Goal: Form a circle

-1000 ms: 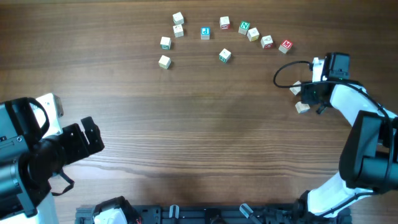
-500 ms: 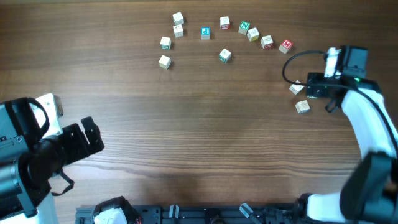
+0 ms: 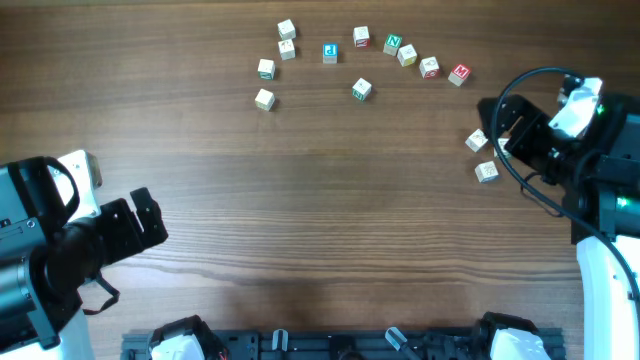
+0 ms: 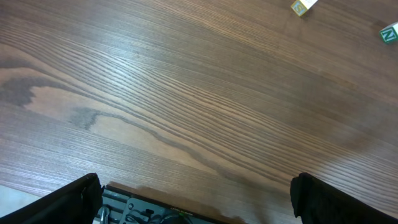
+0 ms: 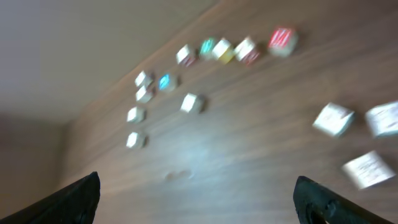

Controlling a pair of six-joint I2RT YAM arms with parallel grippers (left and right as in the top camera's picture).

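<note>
Circle (image 3: 361,38): an open arc, far side

Its cubes curve along the far side of the table (image 3: 320,220), one stray cube (image 3: 361,90) inside. Right gripper (image 5: 199,199) gapes empty beside the arc's right end; left gripper (image 4: 196,199), wide and empty, sits well apart.

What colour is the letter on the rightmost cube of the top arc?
White. That cube shows most sharply in the overhead view; the right wrist view is blurred.
</note>
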